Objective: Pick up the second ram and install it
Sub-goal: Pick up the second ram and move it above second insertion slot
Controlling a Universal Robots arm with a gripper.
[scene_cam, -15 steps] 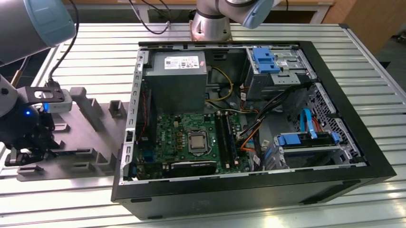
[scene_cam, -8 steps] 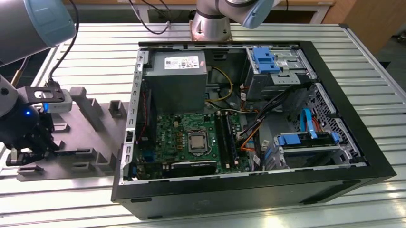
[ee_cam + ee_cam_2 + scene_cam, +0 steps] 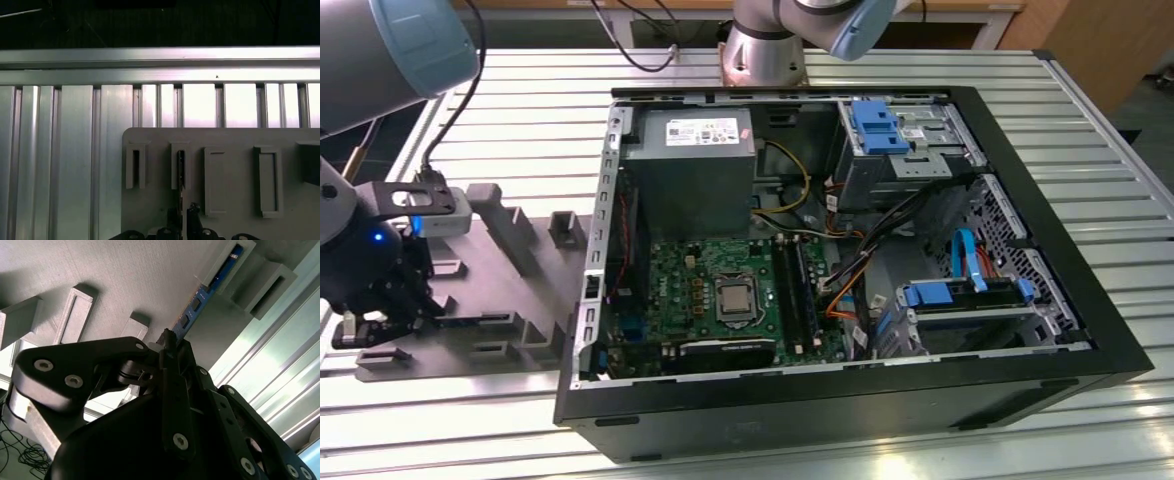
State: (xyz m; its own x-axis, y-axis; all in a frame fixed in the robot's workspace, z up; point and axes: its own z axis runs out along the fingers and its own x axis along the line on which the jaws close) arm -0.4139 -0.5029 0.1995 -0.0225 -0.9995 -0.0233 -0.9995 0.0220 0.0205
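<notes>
Second wrist view: ram (image 3: 201, 296) in tray (image 3: 125, 275), long axis straight ahead of my claw (image 3: 168, 338) (grip: cannot tell).

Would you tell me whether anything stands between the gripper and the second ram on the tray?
Nothing visible does. In the second wrist view the gripper is at one end of the second ram, which stands on edge in a slot of the grey tray.

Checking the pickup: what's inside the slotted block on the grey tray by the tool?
The second ram stands on edge in a slot of the grey tray, one end at the tool. Its lower edge is hidden in the slot.
</notes>
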